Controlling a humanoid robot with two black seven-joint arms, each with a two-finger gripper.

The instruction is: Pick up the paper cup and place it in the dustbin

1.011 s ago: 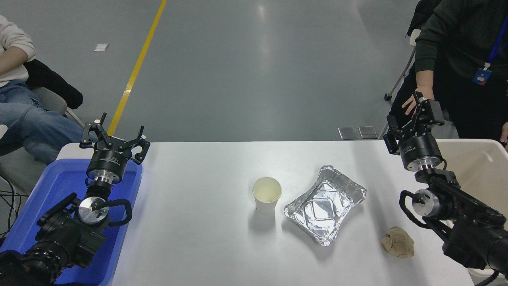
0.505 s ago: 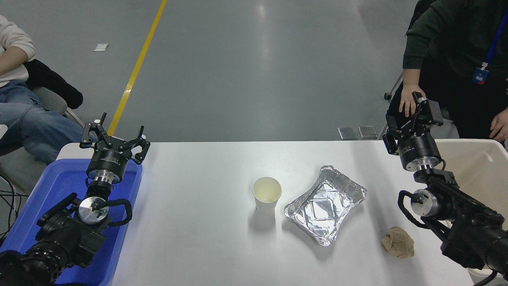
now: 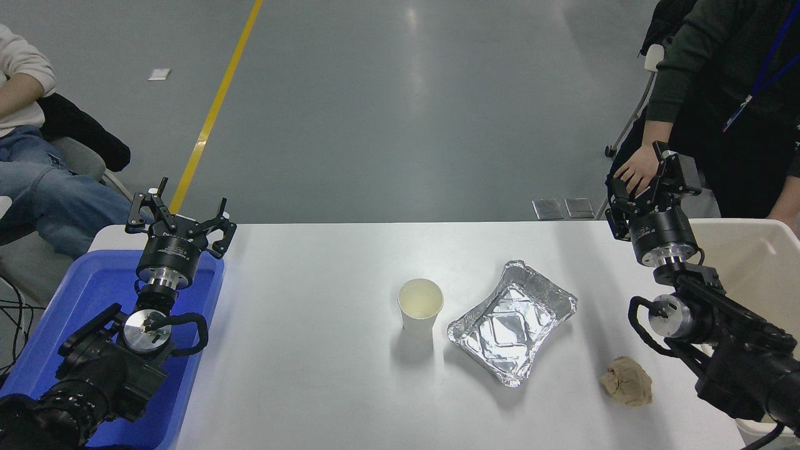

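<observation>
The small white paper cup [image 3: 420,307] stands upright near the middle of the white table [image 3: 312,375]. The beige dustbin [image 3: 753,262] sits at the right edge, partly behind my right arm. My right gripper [image 3: 647,181] is raised at the table's far right corner, well to the right of the cup, fingers spread open and holding nothing. My left gripper [image 3: 179,214] stays parked open over the blue tray's far end.
A crinkled silver foil tray [image 3: 512,322] lies just right of the cup. A crumpled brown paper ball [image 3: 627,380] is near the front right. A blue plastic tray [image 3: 75,325] sits at left. A person's hand [image 3: 634,172] is right behind my right gripper; another person sits far left.
My right gripper has shifted only slightly. The person's hand behind it has moved down and left, and the person's body has leaned right.
</observation>
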